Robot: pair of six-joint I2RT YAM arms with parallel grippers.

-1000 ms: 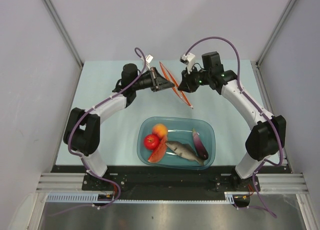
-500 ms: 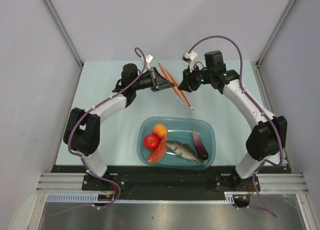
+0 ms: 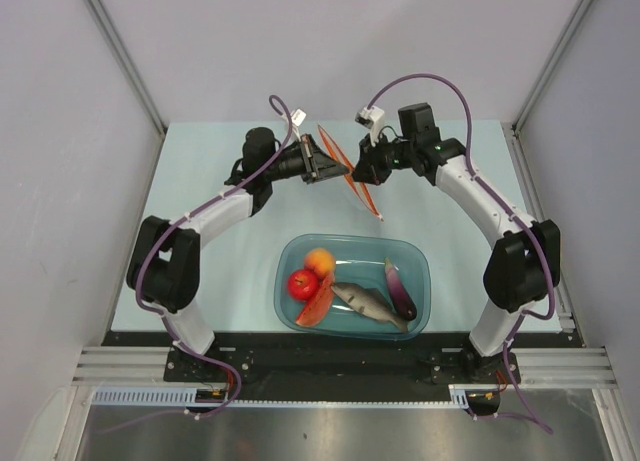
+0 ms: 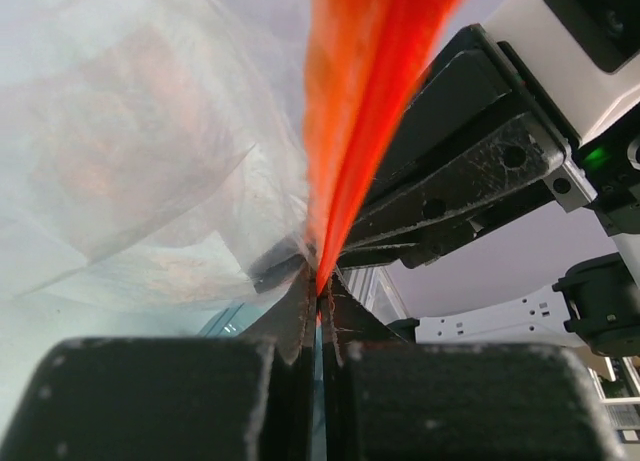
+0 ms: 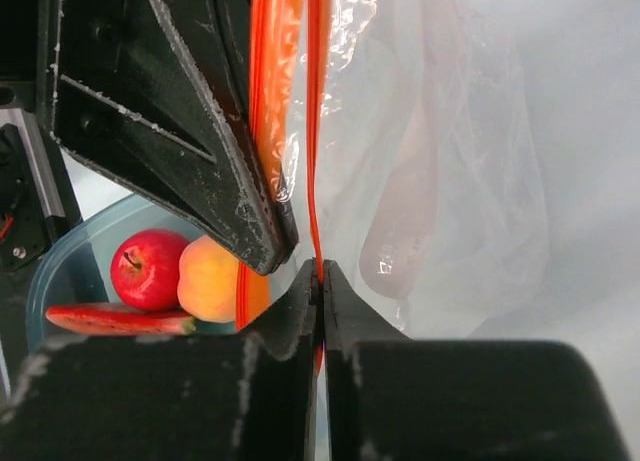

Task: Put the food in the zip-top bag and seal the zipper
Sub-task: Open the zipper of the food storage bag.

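From above, two hands meet over the far half of the worktop (image 3: 200, 161): the left hand (image 3: 326, 166) and the right hand (image 3: 362, 171) face each other with one zip-top bag (image 3: 333, 149) between them. It is seen edge-on, so its clear body is hard to make out. Its zipper (image 3: 374, 206) shows as a red-orange line slanting past both hands. Nearer the arm bases than either hand sits one teal tub (image 3: 420, 256) holding five foods: one red apple (image 3: 303, 282), one orange fruit (image 3: 320, 260), one wedge slice (image 3: 315, 308), one grey fish (image 3: 368, 303) and one purple eggplant (image 3: 399, 288). In the left wrist view, the left hand's two fingers are closed on the zipper partway along its length. The strip fans upward, blurred, with crinkled film to its left and the right hand's black fingers (image 4: 450, 181) close on its right. The frame cuts off the top of the bag. In the right wrist view, the right hand's fingers are pinched shut on a thin red-orange line of the zipper. A broader red-orange band runs beside it against the left hand's finger (image 5: 200, 131). Past that finger only the apple, the fruit, the slice and part of the tub show.
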